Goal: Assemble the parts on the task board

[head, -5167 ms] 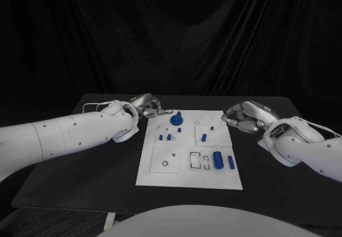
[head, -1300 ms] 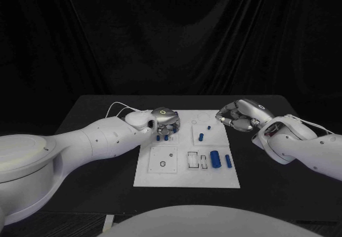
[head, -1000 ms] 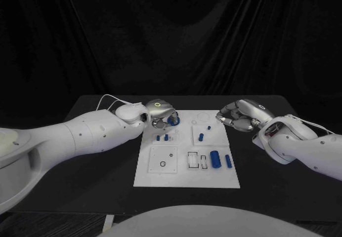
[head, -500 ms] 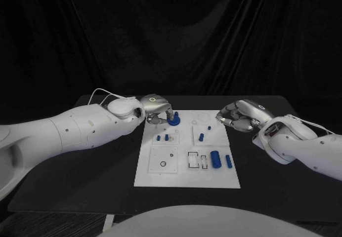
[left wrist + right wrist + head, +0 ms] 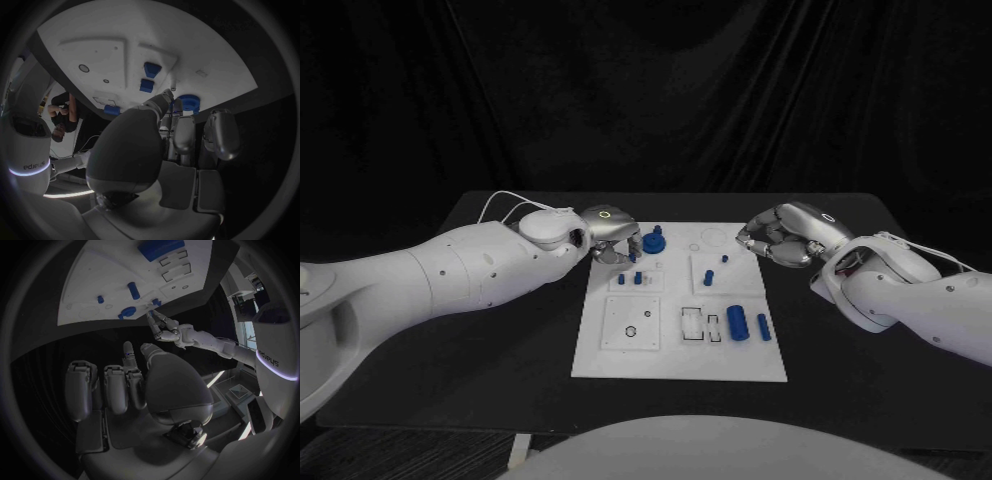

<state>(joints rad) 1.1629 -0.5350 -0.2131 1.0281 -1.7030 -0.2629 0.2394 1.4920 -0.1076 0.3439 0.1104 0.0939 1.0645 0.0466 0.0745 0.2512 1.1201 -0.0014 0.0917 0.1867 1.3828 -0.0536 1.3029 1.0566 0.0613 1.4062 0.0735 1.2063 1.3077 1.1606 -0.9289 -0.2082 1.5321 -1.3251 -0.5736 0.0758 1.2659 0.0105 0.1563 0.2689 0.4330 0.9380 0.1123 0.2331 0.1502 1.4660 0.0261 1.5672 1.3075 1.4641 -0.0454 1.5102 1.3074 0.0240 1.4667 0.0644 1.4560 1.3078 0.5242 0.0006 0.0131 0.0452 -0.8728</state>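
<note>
The left hand (image 5: 613,237) sits at the far left corner of the task board (image 5: 678,362), its fingers pinched on a small blue peg, fingertips just beside the round blue part (image 5: 653,241) that stands there. In the left wrist view, one fingertip reaches toward that same round blue part (image 5: 187,103) and seems to stop just short of it; whether it touches cannot be told.

The right hand (image 5: 783,237) hangs at the board's far right edge, fingers curled in on nothing, off the surface (image 5: 473,330).

The other parts stay on the board: two small blue pegs (image 5: 629,279) nearer than the round part, a slanted peg (image 5: 710,278) toward the right, and two larger blue cylinders (image 5: 747,326) in the near right area.

The likely risk is a sideways nudge: a finger moving off-centre could tip or slide the round part, or brush the two pegs close in front of it.

The head view gives the layout of both hands against the board, and shows the small blue peg between the left hand's fingertips. The left wrist view shows those fingertips near the round part, while the right wrist view shows the left hand's fingers (image 5: 164,329) from the opposite side, pinched on the peg beside the round part (image 5: 128,313).
</note>
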